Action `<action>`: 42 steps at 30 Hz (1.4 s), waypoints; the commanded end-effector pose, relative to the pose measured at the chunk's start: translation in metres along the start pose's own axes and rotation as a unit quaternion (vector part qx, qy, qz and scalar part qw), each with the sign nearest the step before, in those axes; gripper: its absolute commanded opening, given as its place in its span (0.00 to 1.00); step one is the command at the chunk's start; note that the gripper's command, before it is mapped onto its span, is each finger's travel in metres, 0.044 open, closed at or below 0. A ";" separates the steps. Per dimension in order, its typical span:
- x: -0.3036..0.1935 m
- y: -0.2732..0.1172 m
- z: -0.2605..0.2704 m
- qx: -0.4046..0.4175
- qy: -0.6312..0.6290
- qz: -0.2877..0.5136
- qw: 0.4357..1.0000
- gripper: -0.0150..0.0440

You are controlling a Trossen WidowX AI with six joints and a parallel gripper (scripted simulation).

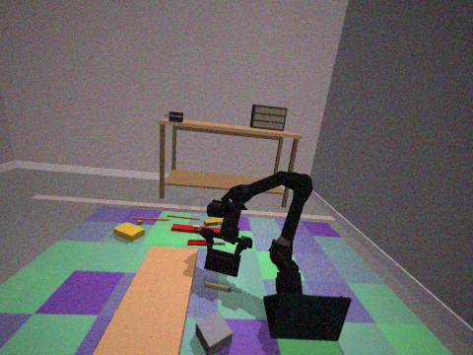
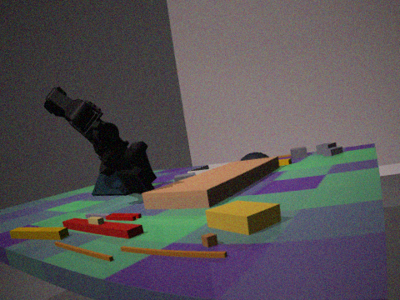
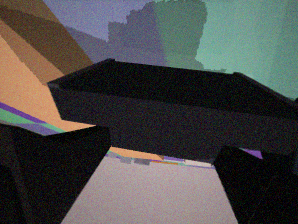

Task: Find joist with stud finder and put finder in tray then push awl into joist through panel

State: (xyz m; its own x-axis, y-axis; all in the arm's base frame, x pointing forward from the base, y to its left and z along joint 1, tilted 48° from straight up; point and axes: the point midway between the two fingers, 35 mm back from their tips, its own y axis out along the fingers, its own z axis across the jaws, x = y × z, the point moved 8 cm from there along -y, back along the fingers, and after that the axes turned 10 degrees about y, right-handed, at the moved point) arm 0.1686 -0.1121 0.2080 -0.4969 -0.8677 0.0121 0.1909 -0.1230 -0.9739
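Note:
My gripper (image 1: 225, 251) (image 3: 162, 134) is shut on the black, box-shaped stud finder (image 1: 223, 263) (image 3: 175, 117), which hangs in the air just right of the panel's far end in the top view. The tan floor panel (image 1: 153, 296) (image 2: 179, 190) (image 3: 20, 72) lies flat, with a shadow on its far right edge. The awl (image 1: 217, 286) lies on its side right of the panel, its wooden handle toward the panel and its thin shaft pointing right. I cannot tell which thing is the tray. The joist is hidden.
A yellow block (image 1: 129, 232) (image 2: 246, 217) lies beyond the panel, near a red bar (image 1: 181, 228) (image 2: 102, 228) and thin orange sticks. A grey block (image 1: 214, 332) sits right of the panel's near part. A workbench (image 1: 222, 129) stands behind.

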 end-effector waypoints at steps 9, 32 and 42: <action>0.006 0.000 0.003 -0.007 -0.005 0.036 0.999 0.25; 0.018 0.001 0.005 -0.015 -0.006 0.095 0.995 0.25; 0.025 0.003 0.006 -0.023 -0.008 0.128 0.992 0.25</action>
State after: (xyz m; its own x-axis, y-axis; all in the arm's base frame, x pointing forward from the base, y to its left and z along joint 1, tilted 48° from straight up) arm 0.1605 -0.1347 0.2064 -0.4382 -0.8750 -0.2059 0.2594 0.0962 -0.9610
